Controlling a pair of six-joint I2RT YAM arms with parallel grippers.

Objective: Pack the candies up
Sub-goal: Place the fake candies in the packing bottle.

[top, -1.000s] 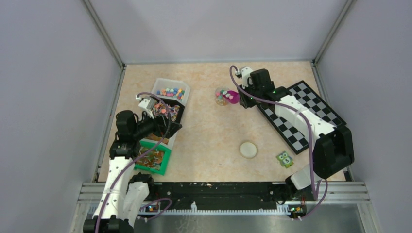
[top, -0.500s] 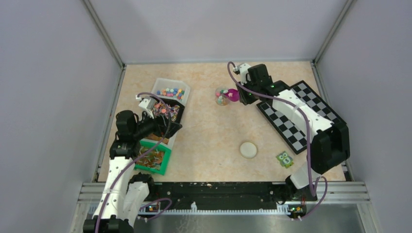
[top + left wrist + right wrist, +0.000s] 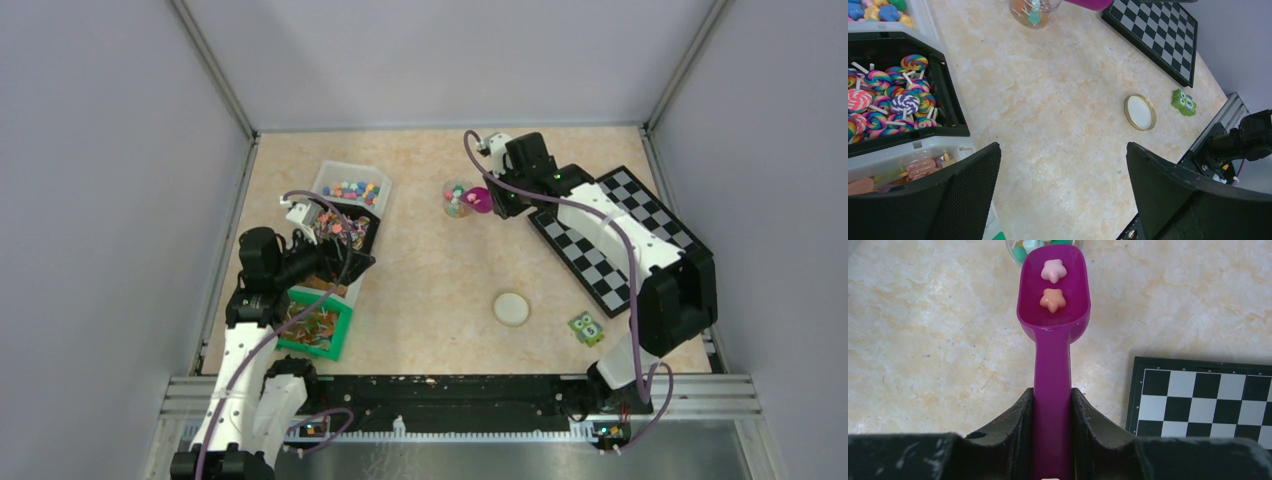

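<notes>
My right gripper (image 3: 1052,402) is shut on the handle of the magenta scoop (image 3: 1053,315), seen also in the top view (image 3: 481,199). Two star candies, pink (image 3: 1054,270) and orange (image 3: 1051,299), lie in its bowl. The scoop's tip is at the rim of a small clear jar (image 3: 457,198) partly filled with candies, its mouth at the top edge of the right wrist view (image 3: 1043,246). More candies (image 3: 352,189) fill a white bin at the back left. My left gripper (image 3: 1063,170) is open and empty above the table, beside the bins.
A black bin of lollipops (image 3: 893,95) and a green bin (image 3: 315,325) stand in a row at the left. A checkerboard (image 3: 615,235) lies at the right. A round cream lid (image 3: 511,308) and a green owl block (image 3: 586,327) lie at the front.
My right gripper has tilted slightly, and the scoop has tipped toward the jar. The left arm has not moved.
</notes>
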